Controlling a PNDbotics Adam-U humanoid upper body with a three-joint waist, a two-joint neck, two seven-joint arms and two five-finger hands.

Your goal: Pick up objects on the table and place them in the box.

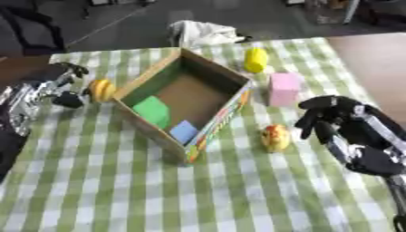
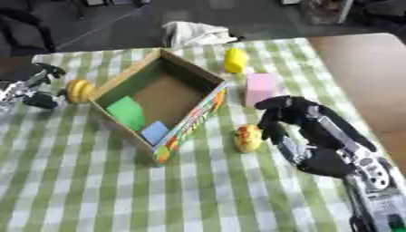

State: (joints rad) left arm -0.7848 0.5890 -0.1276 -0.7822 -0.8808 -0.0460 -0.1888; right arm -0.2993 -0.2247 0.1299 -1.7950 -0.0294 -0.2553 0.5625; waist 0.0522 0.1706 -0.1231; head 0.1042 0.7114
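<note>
No writing could be read in full; the box's [image 1: 208, 128] near outer wall carried colourful print with large white lettering. The right hand [image 1: 327, 118] reached in from the table's [image 1: 119, 195] right edge, black fingers curled downward and empty, just beside a small yellow-and-orange object [image 1: 275, 137] but apart from it. The left hand [image 1: 65, 86] came in at the table's left edge; its fingers sat close to a yellow-and-orange rounded object [image 1: 101, 89], and whether they touched or gripped it could not be told. The open cardboard box lay askew near the middle of the green-and-white checked table, toward the far edge. Inside it rested a green block [image 1: 152, 110] and, nearer the box's front corner, a light blue block [image 1: 183, 132]. A pink block [image 1: 283, 89] stood on the table just right of the box, and a yellow cylinder-like object [image 1: 255, 60] lay beyond it, near the far edge.
</note>
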